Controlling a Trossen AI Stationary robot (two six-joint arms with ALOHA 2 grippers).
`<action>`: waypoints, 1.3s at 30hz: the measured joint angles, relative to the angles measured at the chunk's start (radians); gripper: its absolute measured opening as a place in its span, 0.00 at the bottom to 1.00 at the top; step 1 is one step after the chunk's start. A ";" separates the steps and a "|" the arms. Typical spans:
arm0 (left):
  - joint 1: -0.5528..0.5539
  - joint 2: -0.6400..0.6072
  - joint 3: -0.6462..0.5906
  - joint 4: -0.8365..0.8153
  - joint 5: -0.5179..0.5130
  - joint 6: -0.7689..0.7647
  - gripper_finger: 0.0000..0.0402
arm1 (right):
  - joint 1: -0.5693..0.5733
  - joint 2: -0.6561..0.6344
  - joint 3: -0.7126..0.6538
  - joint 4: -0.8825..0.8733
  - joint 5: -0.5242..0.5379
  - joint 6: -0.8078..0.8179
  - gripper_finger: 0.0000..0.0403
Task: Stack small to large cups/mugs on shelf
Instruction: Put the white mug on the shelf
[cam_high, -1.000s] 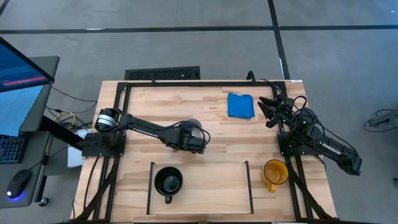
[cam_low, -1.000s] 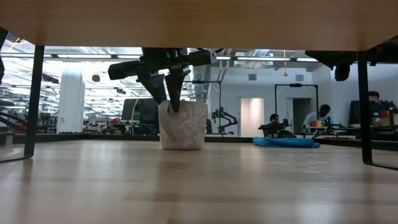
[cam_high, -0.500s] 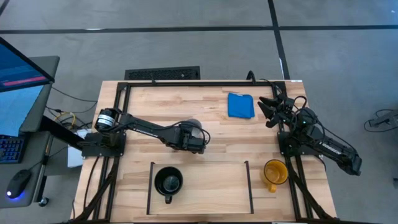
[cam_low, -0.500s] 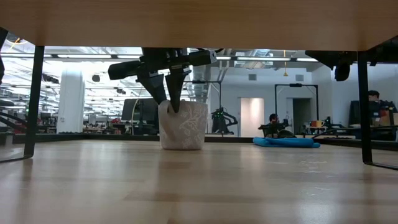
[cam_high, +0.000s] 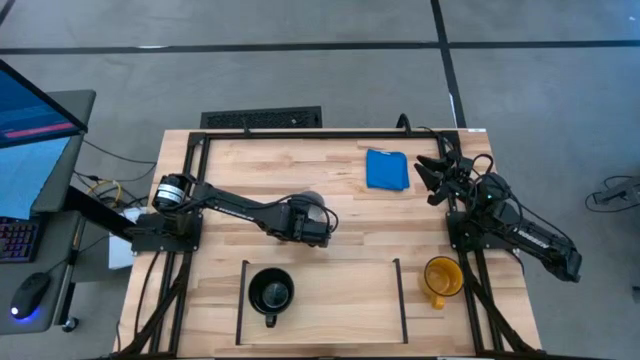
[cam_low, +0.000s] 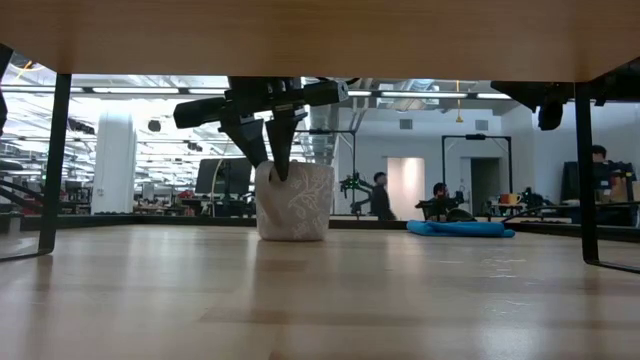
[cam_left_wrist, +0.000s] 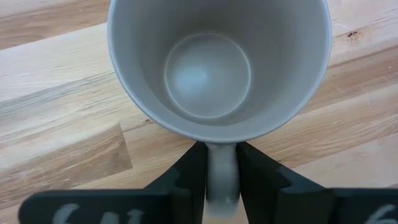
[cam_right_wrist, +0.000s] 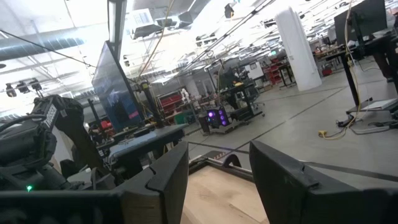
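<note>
Left gripper (cam_left_wrist: 221, 177) clamped on grey mug (cam_left_wrist: 219, 65) handle, mug upright on table (cam_high: 300, 170). Right gripper (cam_right_wrist: 219, 171) parted, empty, near cloth (cam_high: 387, 169). No legible writing.

From above, the left arm's wrist covers most of the pale mug (cam_high: 311, 203), leaving only a sliver of rim. The left wrist view cuts off the mug's far rim (cam_left_wrist: 217, 68), and its handle (cam_left_wrist: 222, 177) runs between the fingers. In the low view, the shelf underside hides the arms' upper parts
</note>
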 joint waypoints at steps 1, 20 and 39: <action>0.000 0.000 0.000 0.000 0.000 0.000 0.17 | 0.000 0.000 0.000 0.000 0.000 0.000 0.48; 0.000 0.000 0.000 0.000 0.000 0.000 0.17 | 0.000 0.000 0.000 0.000 0.000 0.000 0.48; 0.000 0.000 0.000 0.000 0.000 0.000 0.16 | 0.000 0.000 0.000 0.000 0.000 0.000 0.48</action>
